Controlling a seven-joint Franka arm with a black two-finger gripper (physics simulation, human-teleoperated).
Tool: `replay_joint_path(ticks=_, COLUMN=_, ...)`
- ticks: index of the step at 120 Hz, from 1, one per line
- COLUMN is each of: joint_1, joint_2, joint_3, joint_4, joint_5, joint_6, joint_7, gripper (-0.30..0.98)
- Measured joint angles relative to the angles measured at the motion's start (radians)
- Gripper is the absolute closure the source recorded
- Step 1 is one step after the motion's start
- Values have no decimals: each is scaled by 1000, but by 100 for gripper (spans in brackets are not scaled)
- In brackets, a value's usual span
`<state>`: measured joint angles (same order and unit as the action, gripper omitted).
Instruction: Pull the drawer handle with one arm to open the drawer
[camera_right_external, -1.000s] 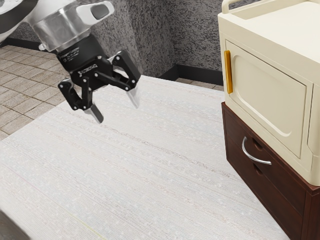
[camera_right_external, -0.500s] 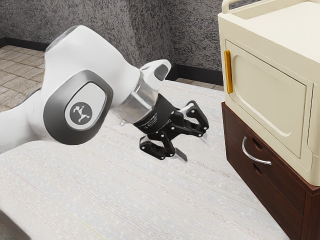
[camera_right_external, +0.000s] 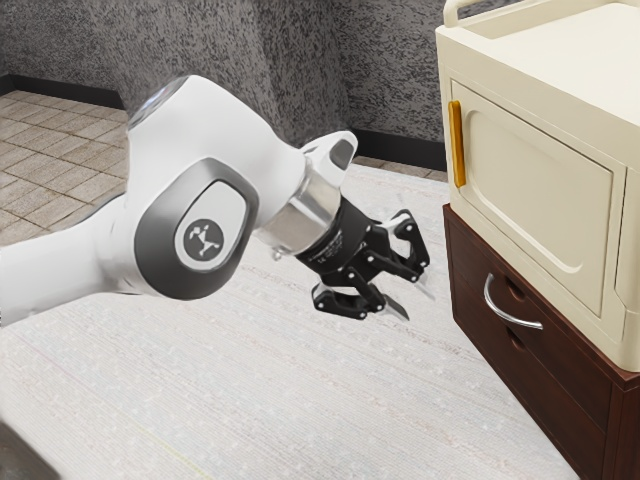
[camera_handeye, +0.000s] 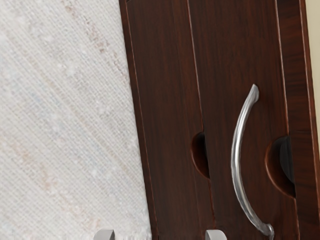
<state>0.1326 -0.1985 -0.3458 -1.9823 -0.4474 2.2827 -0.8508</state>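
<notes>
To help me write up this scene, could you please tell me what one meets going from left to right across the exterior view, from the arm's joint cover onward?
The arm's grey-rimmed joint cover → the black jaws, standing open → the upright yellow handle → the curved silver handle.

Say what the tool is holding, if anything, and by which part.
Nothing is held: the tool is open, apart from the drawer's curved metal handle.

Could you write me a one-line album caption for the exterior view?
The open end effector hovers short of the curved silver handle on a closed dark wooden drawer.
</notes>
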Motion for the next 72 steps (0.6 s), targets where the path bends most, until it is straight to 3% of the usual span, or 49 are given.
replay_joint_path(ticks=26, joint_1=-4, joint_2=98, joint_3=-37, joint_4=46, joint_5=-21, joint_6=-29, joint_7=-61, gripper=52)
replay_joint_path(ticks=72, joint_1=-4, joint_2=181, joint_3=-61, joint_4=86, joint_5=-29, joint_6=151, joint_7=-110, gripper=57)
